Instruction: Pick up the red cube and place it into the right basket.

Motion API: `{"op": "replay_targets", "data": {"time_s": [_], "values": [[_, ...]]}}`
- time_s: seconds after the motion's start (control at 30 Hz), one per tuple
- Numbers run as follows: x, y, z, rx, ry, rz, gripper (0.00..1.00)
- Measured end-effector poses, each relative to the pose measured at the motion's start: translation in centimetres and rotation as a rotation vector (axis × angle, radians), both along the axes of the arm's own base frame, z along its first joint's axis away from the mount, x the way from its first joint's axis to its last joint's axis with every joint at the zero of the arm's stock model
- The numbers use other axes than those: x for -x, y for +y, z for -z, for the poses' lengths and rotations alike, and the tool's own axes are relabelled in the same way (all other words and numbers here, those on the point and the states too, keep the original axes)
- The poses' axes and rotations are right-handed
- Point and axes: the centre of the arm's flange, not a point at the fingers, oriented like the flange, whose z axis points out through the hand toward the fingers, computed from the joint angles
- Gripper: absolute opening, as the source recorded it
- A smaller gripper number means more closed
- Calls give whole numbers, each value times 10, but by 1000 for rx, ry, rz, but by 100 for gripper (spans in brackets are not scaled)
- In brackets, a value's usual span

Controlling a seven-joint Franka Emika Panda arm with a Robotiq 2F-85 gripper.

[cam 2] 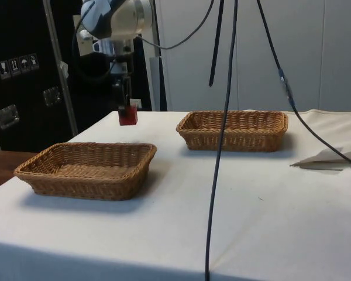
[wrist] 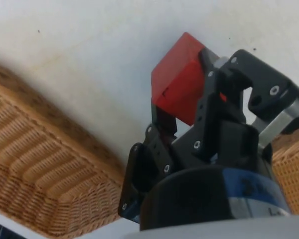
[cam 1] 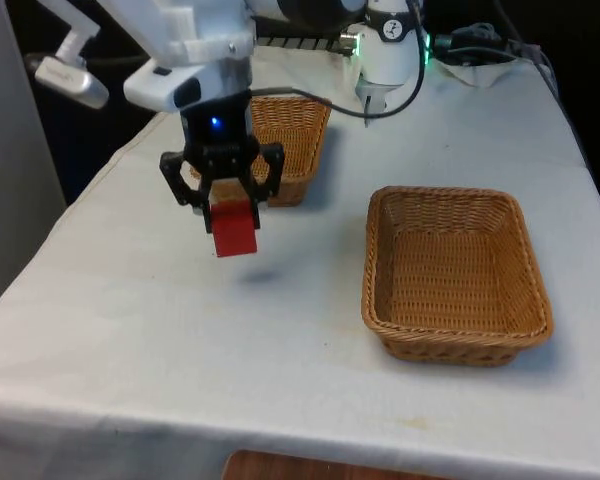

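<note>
I have my claw (cam 1: pixel 230 205) clamped on the red cube (cam 1: pixel 234 228), which hangs clear of the white cloth (cam 1: pixel 130 320) with its shadow on the cloth just below. In the front view the cube sits at about 9 o'clock from the nearer basket (cam 1: pixel 456 275) and at about 7 o'clock from the far basket (cam 1: pixel 300 140), which my arm partly covers. Both of the 2 wicker baskets look empty, as far as their floors show in the front and side views. To do this carry well, I judge I should keep the cube high enough to clear the woven rim, travel level towards the basket at the front view's right, which I take to be the right one, stop over the middle of its floor, lower inside the walls, and only then part my fingers (wrist: pixel 162 122), so the cube neither clips the rim nor bounces out.
</note>
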Motion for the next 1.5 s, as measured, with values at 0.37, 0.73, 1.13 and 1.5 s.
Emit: {"op": "replay_targets", "data": {"time_s": [0.37, 0.73, 1.13, 1.5], "values": [[1, -2, -39, -16, -15, 71, 4], [5, -7, -53, -11, -10, 107, 4], [16, -10, -58, -15, 1, 129, 4], [30, -14, -57, -32, -17, 135, 4]]}}
